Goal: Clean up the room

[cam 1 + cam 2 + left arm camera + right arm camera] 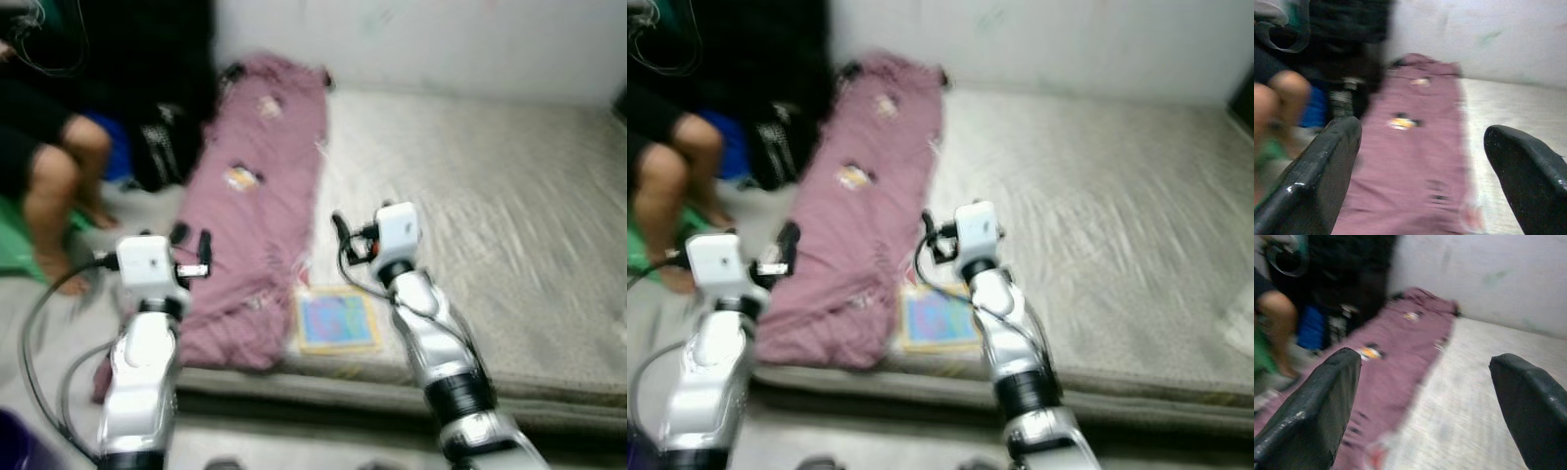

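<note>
A long mauve cloth [257, 211] lies crumpled along the left side of a grey mattress [490, 196] on the floor. Two small printed patches or items [242, 177] sit on the cloth, too blurred to tell which. A colourful flat book [336, 320] rests near the mattress's front edge, beside the cloth. My left gripper [192, 240] is held up over the cloth's left edge, open and empty. My right gripper [345, 235] hovers open above the book, just right of the cloth. Both wrist views look along the cloth [1420, 147] toward the wall, fingers [1317, 406] spread wide.
A person sits at the far left, bare legs [54, 186] beside a green object [20, 245]. A black bag [162, 142] and something blue stand between the person and the cloth. A white wall [441, 39] runs behind the mattress. The picture is blurred.
</note>
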Robot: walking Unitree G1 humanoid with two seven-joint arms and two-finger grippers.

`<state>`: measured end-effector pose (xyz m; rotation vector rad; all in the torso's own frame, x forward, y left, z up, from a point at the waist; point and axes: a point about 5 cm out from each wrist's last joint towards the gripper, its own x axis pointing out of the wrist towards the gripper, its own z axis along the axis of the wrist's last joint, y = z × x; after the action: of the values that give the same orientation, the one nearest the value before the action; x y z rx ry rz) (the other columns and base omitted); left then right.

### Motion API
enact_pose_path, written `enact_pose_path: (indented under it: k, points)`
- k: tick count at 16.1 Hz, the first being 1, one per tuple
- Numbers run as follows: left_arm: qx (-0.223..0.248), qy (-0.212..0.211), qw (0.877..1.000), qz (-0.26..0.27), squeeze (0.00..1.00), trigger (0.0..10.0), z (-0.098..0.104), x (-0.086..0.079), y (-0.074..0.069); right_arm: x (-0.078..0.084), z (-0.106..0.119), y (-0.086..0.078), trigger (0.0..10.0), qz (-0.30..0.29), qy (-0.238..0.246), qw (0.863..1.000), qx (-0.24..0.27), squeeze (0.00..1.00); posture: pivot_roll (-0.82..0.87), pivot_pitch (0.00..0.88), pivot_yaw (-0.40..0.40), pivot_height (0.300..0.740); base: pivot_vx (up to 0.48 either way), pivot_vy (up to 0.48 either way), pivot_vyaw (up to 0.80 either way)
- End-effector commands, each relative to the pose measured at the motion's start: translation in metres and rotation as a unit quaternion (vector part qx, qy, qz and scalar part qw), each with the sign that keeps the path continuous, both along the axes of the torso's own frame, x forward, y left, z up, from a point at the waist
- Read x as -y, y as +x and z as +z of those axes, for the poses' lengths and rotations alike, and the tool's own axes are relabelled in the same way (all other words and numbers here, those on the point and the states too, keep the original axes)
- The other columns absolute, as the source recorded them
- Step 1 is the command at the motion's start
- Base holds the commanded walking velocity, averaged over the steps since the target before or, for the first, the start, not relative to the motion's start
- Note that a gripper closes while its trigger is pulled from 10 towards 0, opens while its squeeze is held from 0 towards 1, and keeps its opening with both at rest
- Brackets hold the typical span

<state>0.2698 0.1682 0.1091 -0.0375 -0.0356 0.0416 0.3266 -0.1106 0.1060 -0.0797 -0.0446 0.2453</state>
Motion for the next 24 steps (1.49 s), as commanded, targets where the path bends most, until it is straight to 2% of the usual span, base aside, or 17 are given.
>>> enact_pose_path:
  k: [1, 6, 13, 24]
  points:
    - [0.006, 0.008, 1.000, 0.002, 0.00, 10.0, 0.0039, -0.0034, 0.0014, -0.0014, 0.0039, 0.0024, 10.0, -0.003, 0.006, 1.000, 0.004, 0.00, 0.04, 0.000, -0.026, 0.740, 0.000, -0.281, 0.00]
    - [0.007, -0.005, 1.000, 0.003, 0.00, 10.0, 0.0033, -0.0042, 0.0014, -0.0020, 0.0031, 0.0025, 10.0, -0.002, 0.006, 1.000, 0.002, 0.00, 0.04, 0.000, -0.026, 0.740, 0.000, 0.000, 0.00]
    - [0.008, 0.000, 1.000, 0.002, 0.00, 10.0, 0.0040, -0.0041, 0.0025, -0.0021, 0.0030, 0.0034, 10.0, -0.002, 0.005, 1.000, 0.001, 0.00, 0.03, 0.000, -0.027, 0.740, 0.000, 0.000, 0.00]
    - [0.009, 0.000, 1.000, 0.004, 0.00, 10.0, 0.0034, -0.0029, 0.0039, -0.0015, 0.0026, 0.0052, 10.0, 0.000, 0.000, 1.000, 0.002, 0.00, 0.04, 0.000, -0.033, 0.740, 0.000, -0.286, 0.00]
